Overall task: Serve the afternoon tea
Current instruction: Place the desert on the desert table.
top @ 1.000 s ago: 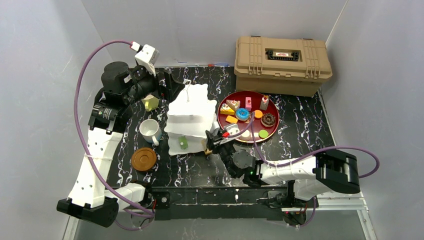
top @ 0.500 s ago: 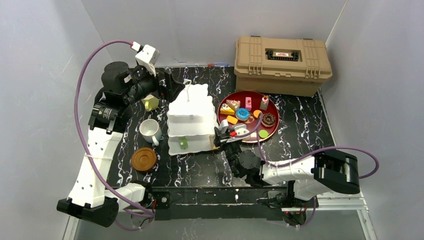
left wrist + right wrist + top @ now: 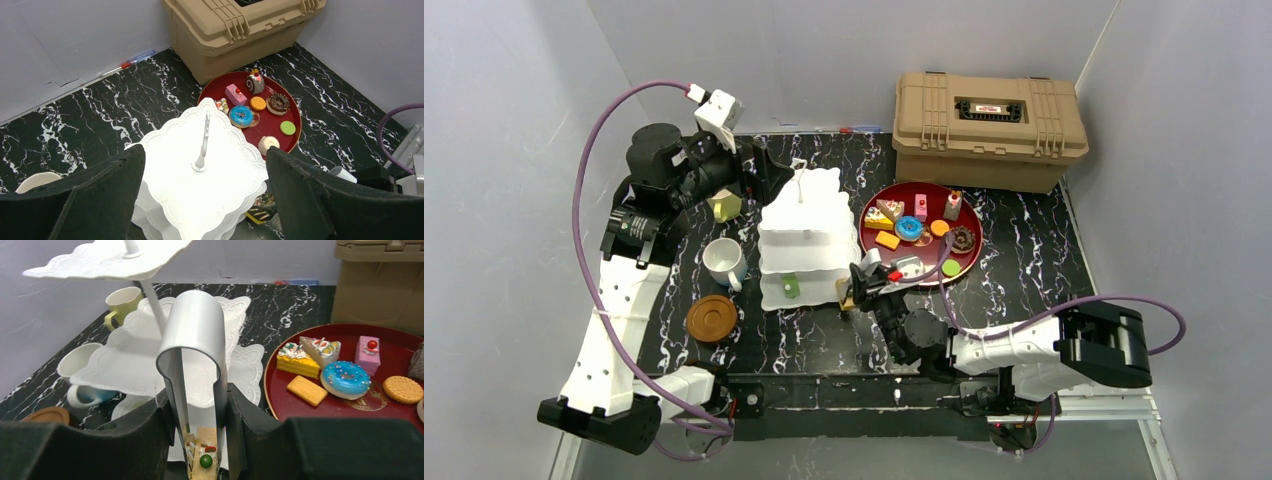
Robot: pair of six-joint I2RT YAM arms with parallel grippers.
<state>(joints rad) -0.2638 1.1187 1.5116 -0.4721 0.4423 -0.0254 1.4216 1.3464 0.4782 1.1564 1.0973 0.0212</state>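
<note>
**Cake slice hangs at the stand's right rim**

The right gripper [image 3: 197,432] is partly closed on a pair of metal tongs [image 3: 192,340], squeezing them so that their tips pinch a small cake slice [image 3: 202,460]. The tongs stand roughly upright, bend up and tips down. The white three-tier cake stand [image 3: 804,225] lies immediately left of the slice, with its bottom tier [image 3: 809,292] just beside the tips, so the delivery likely runs leftward. The left gripper [image 3: 762,172] hovers wide open and empty at the stand's far-left side. The right arm is the nearer one.

Pale grey walls [image 3: 844,60] are enclosing three sides. A black, white-veined marble tabletop [image 3: 1024,262] is carrying a tan ribbed case [image 3: 989,130] at the back.
</note>
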